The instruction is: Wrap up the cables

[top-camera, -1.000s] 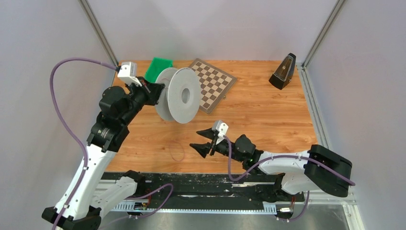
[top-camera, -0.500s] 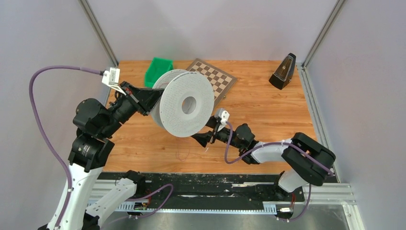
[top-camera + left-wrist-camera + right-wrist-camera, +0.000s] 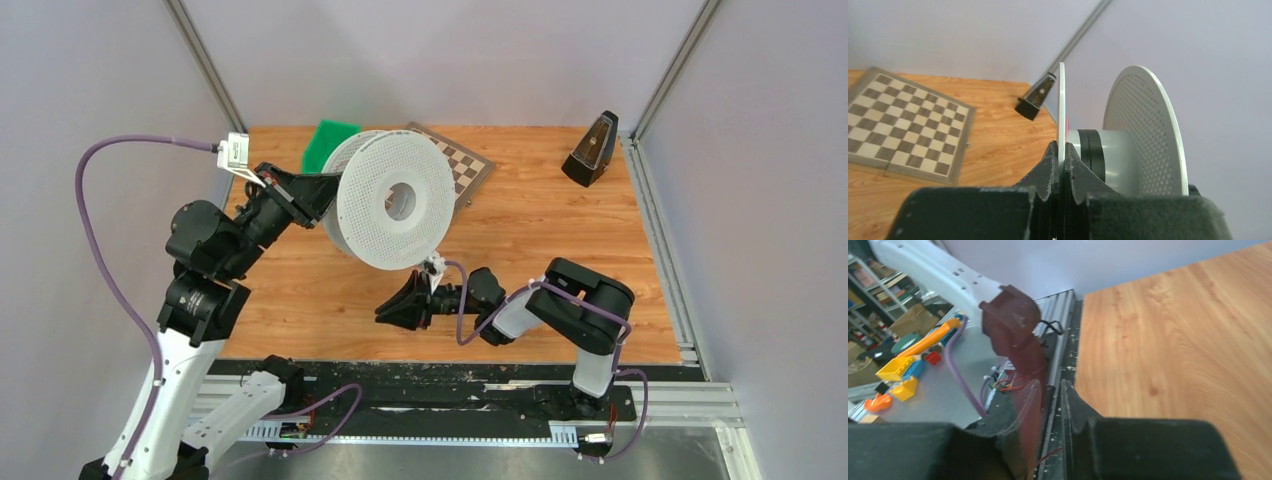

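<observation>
Left to right: my left gripper (image 3: pixel 312 192) is pinched onto the far flange of the white spool (image 3: pixel 385 215). The left wrist view shows both fingers pressed against that thin disc, just in front of the grey hub (image 3: pixel 1108 160). The green bin (image 3: pixel 322 140) sits behind the gripper at the far edge of the table (image 3: pixel 560 250). The spool appears to be held off the wood. Its perforated outer flange faces up and toward the arm bases, so I judge that its axis runs from the left fingers out toward the near right. My right gripper (image 3: pixel 400 308) lies low, just beneath the spool's lower rim and close to the table's near edge, and it points left. Its fingers stand close together, and I cannot tell whether they pinch anything. A thin reddish strand (image 3: pixel 1047 456) shows low between them in the right wrist view, but I cannot pick out the cable itself with certainty. The coming move turns on feeding upward from the right gripper into the slot between the flanges. The chessboard (image 3: pixel 465 165) lies behind the spool and the metronome (image 3: pixel 590 150) stands far right, both well apart from the grippers, with bare wood between.
</observation>
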